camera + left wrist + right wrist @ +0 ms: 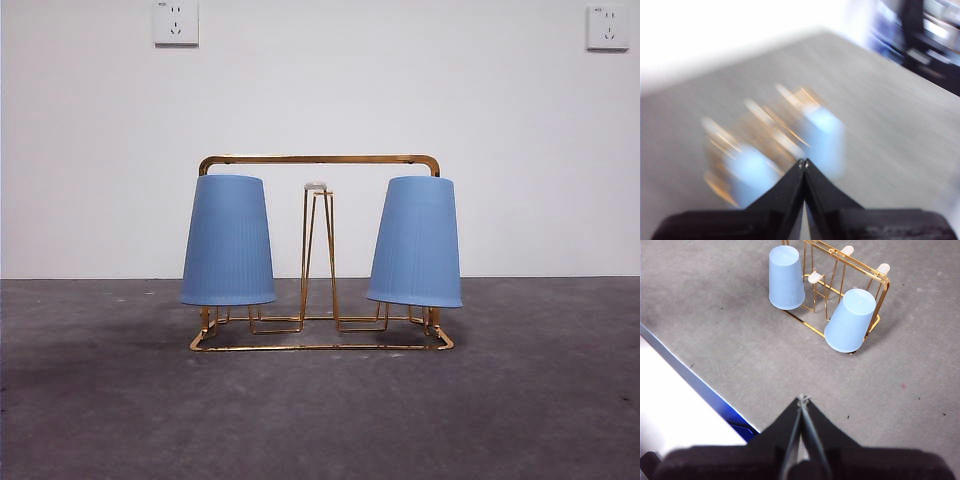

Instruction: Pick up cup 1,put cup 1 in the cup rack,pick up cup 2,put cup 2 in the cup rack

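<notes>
Two blue cups hang upside down on the gold wire cup rack in the front view: one cup on its left prong, the other cup on its right prong, tilted slightly. The right wrist view shows the same rack with both cups on it. My right gripper is shut and empty, well back from the rack. My left gripper is shut and empty too; its view is motion-blurred, with the rack and cups as smears beyond it. Neither arm shows in the front view.
The rack stands on a grey table surface before a white wall with two sockets. In the right wrist view the table's blue-trimmed edge runs close by the gripper.
</notes>
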Robot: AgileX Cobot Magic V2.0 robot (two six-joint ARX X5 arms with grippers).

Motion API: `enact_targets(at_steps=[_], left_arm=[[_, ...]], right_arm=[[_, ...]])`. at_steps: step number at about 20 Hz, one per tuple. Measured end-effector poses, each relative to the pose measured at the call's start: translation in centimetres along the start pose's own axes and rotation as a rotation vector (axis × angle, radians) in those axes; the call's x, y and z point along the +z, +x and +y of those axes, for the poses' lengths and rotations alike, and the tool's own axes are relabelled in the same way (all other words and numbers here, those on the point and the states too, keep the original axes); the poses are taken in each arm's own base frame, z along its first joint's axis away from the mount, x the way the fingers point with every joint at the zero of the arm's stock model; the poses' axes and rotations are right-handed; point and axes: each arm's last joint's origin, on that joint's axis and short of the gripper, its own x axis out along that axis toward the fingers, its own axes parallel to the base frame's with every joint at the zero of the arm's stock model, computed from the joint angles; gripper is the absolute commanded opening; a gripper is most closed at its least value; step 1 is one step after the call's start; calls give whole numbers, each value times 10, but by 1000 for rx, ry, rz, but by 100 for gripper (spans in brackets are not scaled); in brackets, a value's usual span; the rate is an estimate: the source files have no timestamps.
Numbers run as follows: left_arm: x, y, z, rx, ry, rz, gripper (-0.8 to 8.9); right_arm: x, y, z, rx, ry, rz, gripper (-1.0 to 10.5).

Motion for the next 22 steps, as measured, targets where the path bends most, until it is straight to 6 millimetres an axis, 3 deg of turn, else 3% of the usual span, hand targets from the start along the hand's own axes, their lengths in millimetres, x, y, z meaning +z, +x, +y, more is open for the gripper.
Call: enact_targets(at_steps=[4, 8, 11, 18, 22], left_arm=[[8, -36, 26, 282, 146, -206, -4], [-30, -55, 36, 535, 200, -296, -4], [-77, -41, 40, 585, 206, -325, -4], [-201, 3, 47, 545, 32, -192, -4], [-241, 12, 47, 539, -36, -177, -4]], right_arm=[[0, 0, 0, 0, 0, 1, 2], [0, 0, 0, 0, 0, 1, 2], [0, 0, 0, 0, 0, 1, 2], [0, 0, 0, 0, 0, 1, 2], [0, 0, 0, 0, 0, 1, 2]])
